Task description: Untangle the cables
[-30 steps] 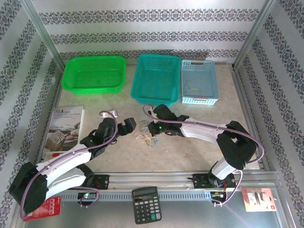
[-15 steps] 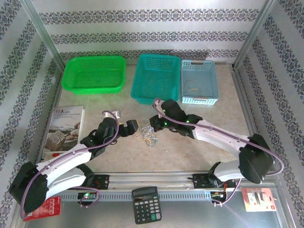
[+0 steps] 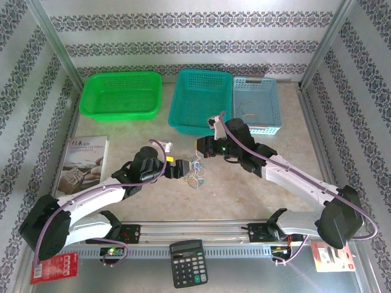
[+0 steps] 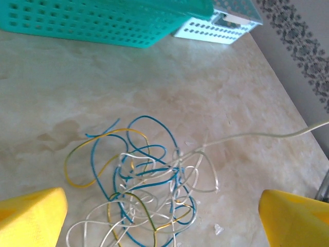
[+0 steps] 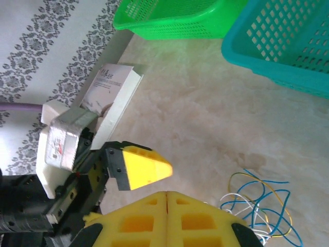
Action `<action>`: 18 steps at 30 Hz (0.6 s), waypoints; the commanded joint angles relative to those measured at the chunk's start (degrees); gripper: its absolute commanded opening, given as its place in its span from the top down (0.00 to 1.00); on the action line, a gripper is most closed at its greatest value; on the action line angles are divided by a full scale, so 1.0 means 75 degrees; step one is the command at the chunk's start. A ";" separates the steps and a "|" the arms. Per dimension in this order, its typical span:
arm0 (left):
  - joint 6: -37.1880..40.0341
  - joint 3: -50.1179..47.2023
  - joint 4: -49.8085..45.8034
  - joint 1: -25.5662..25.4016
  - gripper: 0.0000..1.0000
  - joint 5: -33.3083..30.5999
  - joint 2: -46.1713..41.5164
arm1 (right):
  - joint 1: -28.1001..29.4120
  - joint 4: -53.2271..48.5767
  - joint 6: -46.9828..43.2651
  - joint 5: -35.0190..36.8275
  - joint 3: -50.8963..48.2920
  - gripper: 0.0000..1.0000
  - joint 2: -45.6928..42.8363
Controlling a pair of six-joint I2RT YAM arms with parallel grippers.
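Far row: a green basket [image 3: 122,94], a teal basket [image 3: 201,101] and a pale blue basket [image 3: 256,104] stand along the back of the bench [image 3: 244,189], at 11, 12 and 1 o'clock from the cables [image 3: 194,175]; the teal and pale blue ones sit side by side; a thin pale strand lies inside the pale blue one
Near side: a book [image 3: 82,165] lies flat at 9 o'clock, well apart from the tangle; a calculator [image 3: 187,262] sits at 6 o'clock on the metal strip in front of the arm bases
Crowding the tangle: both arms reach in to mid-bench; the left fingers [image 3: 183,166] are just beside the wires at 9 o'clock and the right fingers [image 5: 167,194] are near them at 12 o'clock
Left fingers: released, spread wide, the yellow tips on either side of the tangle in the left wrist view
Right fingers: clenched, yellow tips pressed together; whether a strand is pinched cannot be told
Cables, place: mid-bench, resting on the marbled surface, between the two sets of fingers
Cables, look: thin blue, yellow and whitish loops crossing over one another in a loose knot; one whitish strand runs out of the heap towards 2 o'clock in the left wrist view and leaves the frame
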 commanded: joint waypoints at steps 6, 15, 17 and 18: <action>0.0952 0.0374 0.0831 -0.0315 0.04 0.0149 0.0664 | -0.0040 0.0339 0.0406 -0.0427 0.0509 1.00 -0.0174; 0.1125 0.0590 0.1356 -0.0327 0.05 -0.0080 0.1588 | -0.0019 0.0371 0.0640 -0.0598 0.0806 1.00 -0.0315; 0.1074 0.0598 0.1472 -0.0325 0.07 -0.0124 0.1739 | -0.0019 0.0368 0.0680 -0.0627 0.0929 1.00 -0.0372; 0.1059 0.0577 0.1543 -0.0327 0.09 -0.0129 0.1820 | -0.0039 0.0351 0.0690 -0.0662 0.1046 1.00 -0.0398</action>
